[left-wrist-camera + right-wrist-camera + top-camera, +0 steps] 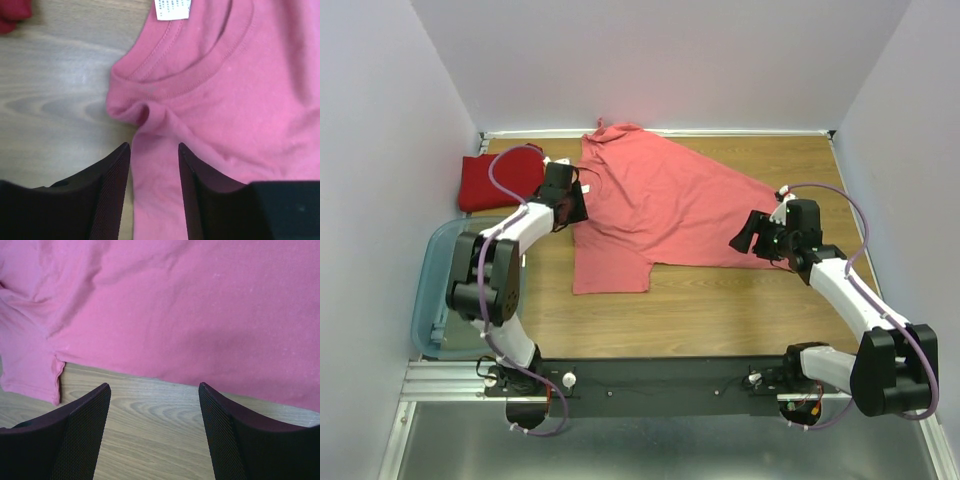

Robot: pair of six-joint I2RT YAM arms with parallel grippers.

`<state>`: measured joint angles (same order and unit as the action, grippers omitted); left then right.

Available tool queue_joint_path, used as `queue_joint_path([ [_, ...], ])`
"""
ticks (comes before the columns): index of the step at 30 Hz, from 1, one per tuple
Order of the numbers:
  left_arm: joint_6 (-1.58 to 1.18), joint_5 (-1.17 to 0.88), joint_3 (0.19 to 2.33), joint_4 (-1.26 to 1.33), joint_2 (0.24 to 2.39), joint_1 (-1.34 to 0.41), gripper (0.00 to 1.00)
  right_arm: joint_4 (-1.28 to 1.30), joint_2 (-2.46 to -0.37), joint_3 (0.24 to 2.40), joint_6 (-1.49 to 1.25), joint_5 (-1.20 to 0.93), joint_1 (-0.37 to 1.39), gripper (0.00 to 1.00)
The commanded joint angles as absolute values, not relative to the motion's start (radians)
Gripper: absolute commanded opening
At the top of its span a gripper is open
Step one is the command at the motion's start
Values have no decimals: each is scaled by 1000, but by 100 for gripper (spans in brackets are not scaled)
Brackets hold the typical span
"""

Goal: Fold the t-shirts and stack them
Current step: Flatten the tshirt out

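The salmon-pink shirt [660, 205] lies spread, with some creases, over the middle of the tabletop [720, 310]. Its collar [200, 70] is at the shirt's 9 o'clock side and its body runs out to a point at about 3 o'clock. The dark red shirt [498, 180] sits as a compact bundle at 10 o'clock on the tabletop, apart from the pink one. It looks like the folded base that the pink shirt is meant to be stacked on. A bluish bin [430, 300] stands at 8 o'clock, by the left arm.

The two arms are at opposite ends of the pink shirt, probably so the cloth can be lifted or turned over evenly for a fold.

The left gripper [568, 205] is low over the shoulder seam just beside the collar. In the left wrist view its fingers are about half apart, with a strip of pink cloth lying flat between them. The fingers are open above the cloth, so it is not pinching the cloth.

The right gripper [748, 232] is at the shirt's 4 o'clock edge. Its fingers [85, 410] are spread wide over bare wood just short of the hem, and it holds nothing.
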<state>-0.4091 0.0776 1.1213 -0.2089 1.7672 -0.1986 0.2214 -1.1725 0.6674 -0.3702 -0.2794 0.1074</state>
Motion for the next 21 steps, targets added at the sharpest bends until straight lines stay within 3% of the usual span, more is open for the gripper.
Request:
queue_joint_path([
  [1, -380, 124, 1010, -276, 1591, -202, 56, 210, -1152, 657, -382, -298, 104, 78],
  [9, -463, 75, 715, -287, 1344, -251, 56, 207, -1138, 653, -385, -319, 104, 78],
  [21, -535, 155, 715, -367, 1391, -353, 60, 207, -1092, 623, -385, -330, 104, 82],
])
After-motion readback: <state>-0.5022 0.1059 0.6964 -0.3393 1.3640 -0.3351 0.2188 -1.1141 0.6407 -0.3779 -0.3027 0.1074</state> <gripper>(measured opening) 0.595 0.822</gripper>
